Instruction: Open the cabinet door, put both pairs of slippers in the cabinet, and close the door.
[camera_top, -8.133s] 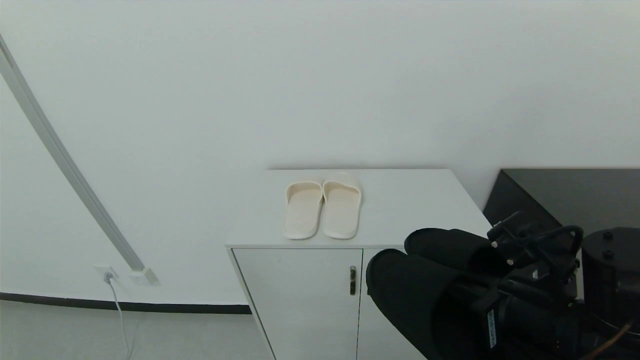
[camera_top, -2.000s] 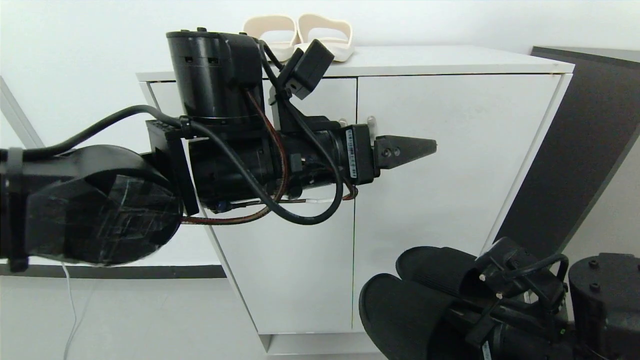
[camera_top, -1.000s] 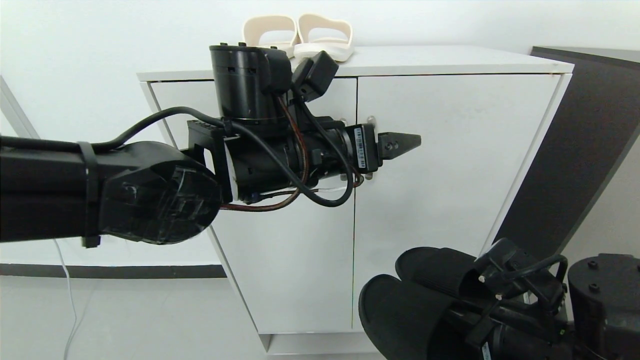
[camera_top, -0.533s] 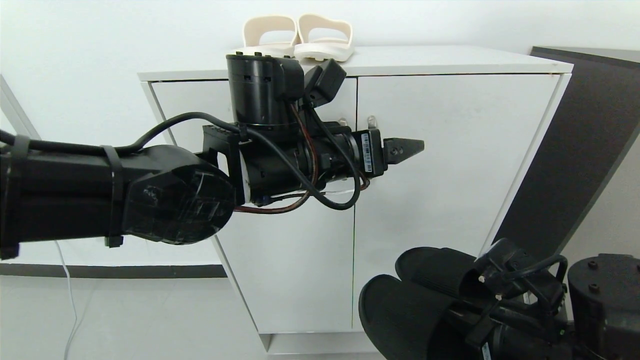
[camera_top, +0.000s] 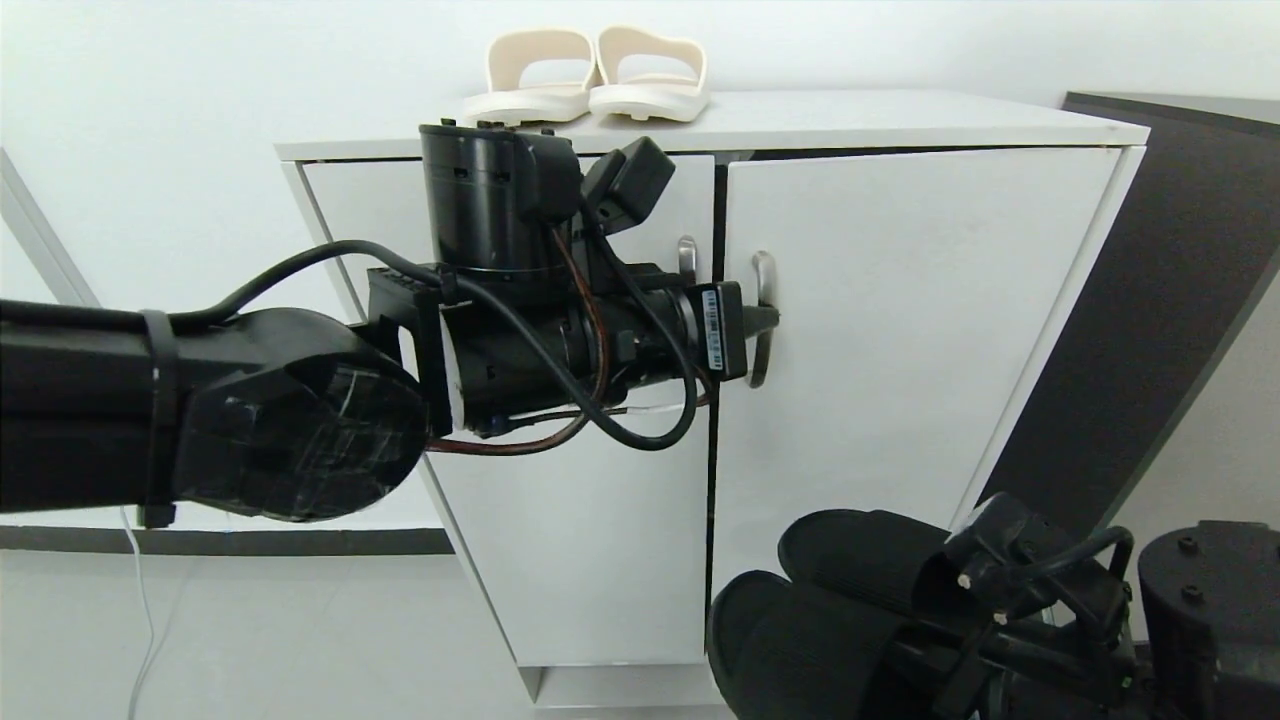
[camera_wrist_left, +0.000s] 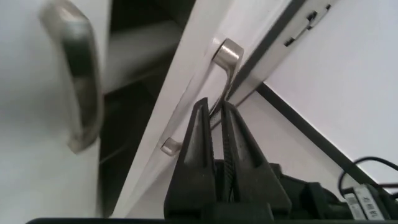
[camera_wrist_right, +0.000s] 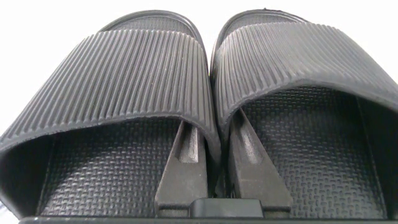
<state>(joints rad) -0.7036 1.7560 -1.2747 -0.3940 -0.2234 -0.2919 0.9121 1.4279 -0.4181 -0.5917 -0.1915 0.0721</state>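
Left fingers (camera_wrist_left: 200, 146) pinching the handle (camera_top: 764, 275) of the ajar right door (camera_top: 900, 350), right fingers (camera_wrist_right: 185, 155) pinching both black slippers (camera_wrist_right: 143, 68) together, partly cut off, wrist label (camera_top: 712, 330) unreadable

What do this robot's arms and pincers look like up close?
Both arms are black, built from thick cylindrical segments. The left arm carries looping black and reddish-brown cables and a white barcode label. The left gripper and right gripper each end in two tapered black fingers.

Soft, even light brightened the white wall (camera_top: 200, 70) and cabinet (camera_top: 900, 300); shadows were faint, only the door gap (camera_top: 712, 480) lay dark.
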